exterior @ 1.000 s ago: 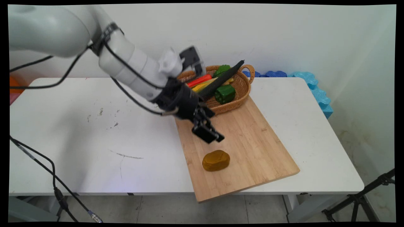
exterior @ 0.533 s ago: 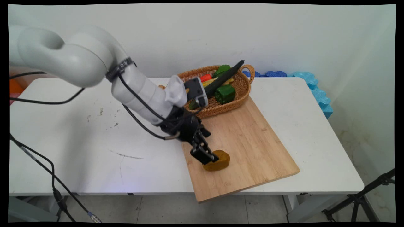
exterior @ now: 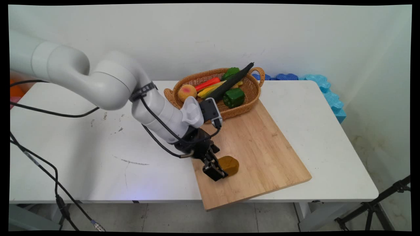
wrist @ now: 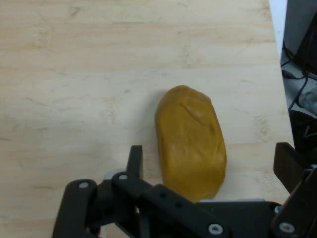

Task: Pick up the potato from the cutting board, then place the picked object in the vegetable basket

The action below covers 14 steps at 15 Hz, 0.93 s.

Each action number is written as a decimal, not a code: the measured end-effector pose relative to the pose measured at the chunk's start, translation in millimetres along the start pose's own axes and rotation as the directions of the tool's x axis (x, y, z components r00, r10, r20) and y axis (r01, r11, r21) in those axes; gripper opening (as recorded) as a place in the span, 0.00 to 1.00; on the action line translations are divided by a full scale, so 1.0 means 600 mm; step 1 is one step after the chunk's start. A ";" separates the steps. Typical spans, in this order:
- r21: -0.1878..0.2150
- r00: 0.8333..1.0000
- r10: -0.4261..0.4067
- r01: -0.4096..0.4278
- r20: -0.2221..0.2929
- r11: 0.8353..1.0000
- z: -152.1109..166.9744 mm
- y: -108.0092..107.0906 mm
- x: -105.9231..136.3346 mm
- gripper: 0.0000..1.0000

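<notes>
Straddling the brown potato (wrist: 191,141) low in the frame's middle, my claw (exterior: 216,172) stands spread wide, one finger (wrist: 134,161) on each side, gripping nothing. It lies on the wooden board (exterior: 262,154). Above, toward upper centre, sits a wicker basket (exterior: 249,98) of vegetables. No readable writing shows on anything.

You have a white table (exterior: 82,137) scuffed with dark marks, a wooden cutting board (exterior: 262,147) lying on its right half, overhanging the near edge, a wicker basket (exterior: 244,101) at the board's far end.
</notes>
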 end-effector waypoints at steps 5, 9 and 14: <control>0.003 1.000 -0.005 0.005 0.009 1.000 0.028 -0.001 -0.003 1.00; -0.006 1.000 0.014 -0.014 -0.001 1.000 0.042 0.000 -0.001 0.00; -0.017 0.996 0.082 -0.082 -0.022 0.996 0.025 -0.003 0.008 0.00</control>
